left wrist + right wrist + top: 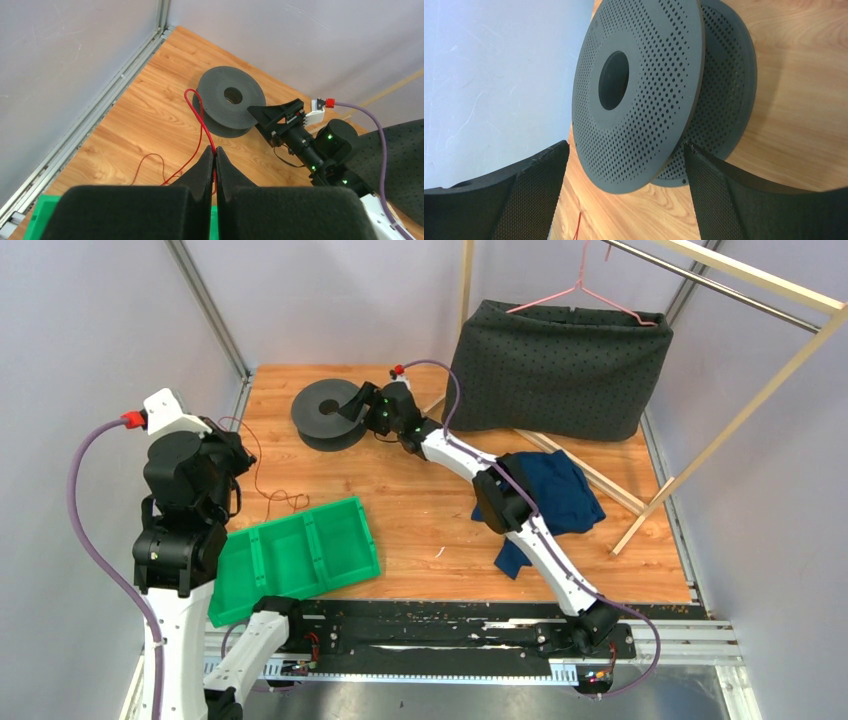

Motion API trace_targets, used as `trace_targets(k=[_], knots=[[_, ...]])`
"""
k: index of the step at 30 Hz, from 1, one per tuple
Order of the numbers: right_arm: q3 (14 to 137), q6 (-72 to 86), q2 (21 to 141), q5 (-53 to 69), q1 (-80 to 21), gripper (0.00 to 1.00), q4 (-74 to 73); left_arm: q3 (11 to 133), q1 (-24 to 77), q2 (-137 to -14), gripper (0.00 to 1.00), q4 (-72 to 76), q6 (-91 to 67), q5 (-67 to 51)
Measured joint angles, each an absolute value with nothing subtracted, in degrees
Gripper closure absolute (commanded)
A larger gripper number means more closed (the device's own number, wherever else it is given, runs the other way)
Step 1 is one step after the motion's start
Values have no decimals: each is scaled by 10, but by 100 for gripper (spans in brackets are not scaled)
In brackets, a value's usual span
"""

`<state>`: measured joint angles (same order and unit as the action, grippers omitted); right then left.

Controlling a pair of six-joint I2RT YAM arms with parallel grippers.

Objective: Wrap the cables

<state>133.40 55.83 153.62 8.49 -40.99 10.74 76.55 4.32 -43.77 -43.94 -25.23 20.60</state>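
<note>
Cables (pixel 204 129) disappear into the closed left pincer (pixel 215 152), ends unseen.

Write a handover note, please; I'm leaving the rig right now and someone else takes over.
Left tool: shut on the red cable.
Right tool: open, fingers either side of the spool.
Cable: runs from the left tool down to the table; slack loops lie on the table.
Done: cable held in the left tool; no wound turns visible.
Left: wind the slack on.
</note>
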Motion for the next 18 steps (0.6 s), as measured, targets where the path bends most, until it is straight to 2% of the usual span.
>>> trace_targets(k=[7,15,18], knots=[[1400,590,1595,85,-410,14,112,766,43,-439,100,-441,-246,208],[1411,639,1632,93,-405,46,158,766,43,-441,100,-443,-240,210],[1410,649,1634,103,-402,63,177,766,43,-442,100,-443,-240,210]])
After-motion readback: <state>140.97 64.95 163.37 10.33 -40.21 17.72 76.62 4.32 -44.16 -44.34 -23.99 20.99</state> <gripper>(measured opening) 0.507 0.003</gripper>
